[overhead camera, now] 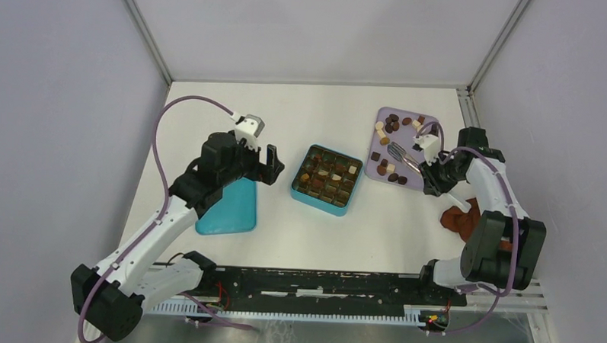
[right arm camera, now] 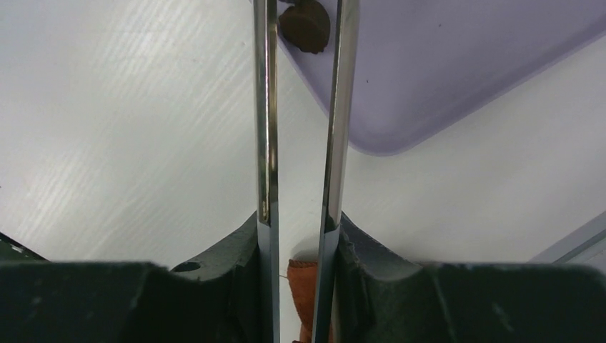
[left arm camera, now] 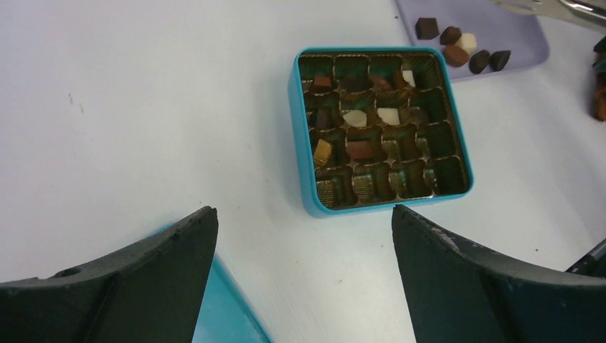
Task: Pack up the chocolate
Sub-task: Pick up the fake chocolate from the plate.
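Observation:
The teal box [overhead camera: 294, 188] sits mid-table with a gold grid insert; most cells hold chocolate [left arm camera: 355, 118], and the near row looks empty. More chocolate pieces [overhead camera: 394, 120] lie on the purple tray [overhead camera: 405, 137] at the back right. My left gripper [overhead camera: 270, 164] is open and empty just left of the box, with the box ahead of its fingers [left arm camera: 304, 214]. My right gripper [overhead camera: 430, 172] is shut on metal tongs [overhead camera: 398, 156] that reach over the tray. In the right wrist view the tong arms [right arm camera: 266, 107] run parallel, with a dark round piece [right arm camera: 305, 25] between them near the top.
The teal lid [overhead camera: 230, 211] lies flat under my left arm, and its corner shows in the left wrist view [left arm camera: 221, 314]. A reddish-brown cloth [overhead camera: 460, 219] lies crumpled near my right arm. Grey walls enclose the table on three sides.

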You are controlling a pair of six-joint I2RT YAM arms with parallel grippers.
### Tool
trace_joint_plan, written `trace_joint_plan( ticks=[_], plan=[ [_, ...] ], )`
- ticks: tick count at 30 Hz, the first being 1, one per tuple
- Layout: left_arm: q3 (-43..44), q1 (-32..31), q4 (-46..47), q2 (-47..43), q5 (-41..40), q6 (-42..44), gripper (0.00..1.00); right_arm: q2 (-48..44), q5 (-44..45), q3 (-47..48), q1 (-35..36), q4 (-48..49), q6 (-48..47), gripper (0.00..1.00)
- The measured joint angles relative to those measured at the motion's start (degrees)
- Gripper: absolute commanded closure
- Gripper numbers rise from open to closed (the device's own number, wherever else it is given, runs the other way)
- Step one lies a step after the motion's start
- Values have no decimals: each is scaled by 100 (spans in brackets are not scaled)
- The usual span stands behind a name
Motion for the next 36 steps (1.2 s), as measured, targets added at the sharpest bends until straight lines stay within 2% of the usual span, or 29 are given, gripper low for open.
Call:
trace_joint_plan(
  ticks=[10, 29, 36],
  plan=[
    [-238, 0, -13, -83, -382, 199, 4, 688, 671, 7, 11, -162, -503, 64],
    [-302, 0, 13, -306, -610, 201, 4, 1508, 715, 800, 219, -446, -616, 57],
    [-299, 0, 13, -289, -610, 201, 4, 1602, 800, 868, 319, -479, -610, 59]
  ],
)
